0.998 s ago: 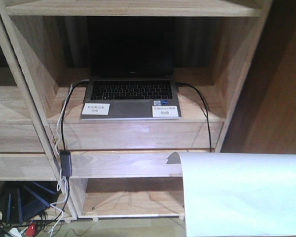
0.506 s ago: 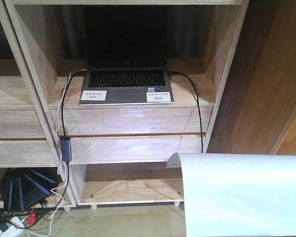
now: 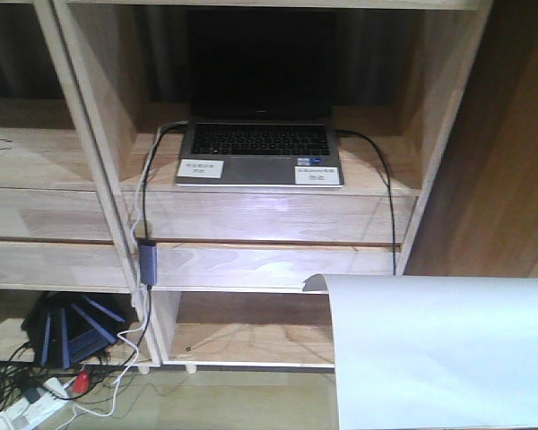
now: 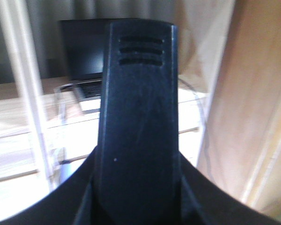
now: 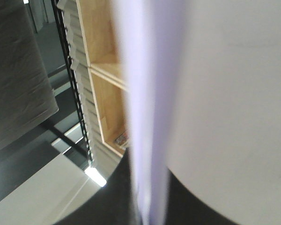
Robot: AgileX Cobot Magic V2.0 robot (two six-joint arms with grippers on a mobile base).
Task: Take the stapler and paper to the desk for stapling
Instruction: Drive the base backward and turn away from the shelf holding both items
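The left claw (image 4: 138, 206) appeared closed on the stapler (image 4: 138, 103). Its black body rose straight up out of the claw and filled the middle of the left wrist view, with three short slots near its top end. The right claw (image 5: 147, 215) was clamped on the paper (image 5: 225, 93), which stood edge-on before that camera. In the front view the sheet hung across the lower right corner, its top left corner curled.

Beyond both claws stood a light-wood shelving unit (image 3: 269, 219) with an open laptop (image 3: 260, 152) on its middle shelf, the screen dark. Two white labels (image 3: 202, 168) sat on the palm rest. Their print was too small to read, and a small blue sticker sat above the right one. A black cable (image 3: 392, 206) ran down the shelf front on the right. On the bottom shelf at the left lay a black device (image 3: 72, 327), and on the floor a white power strip (image 3: 27, 408).

Against half a second before, the shelving and laptop sat further right in the front view, with more of the left compartment showing. The paper held the same corner of the picture.
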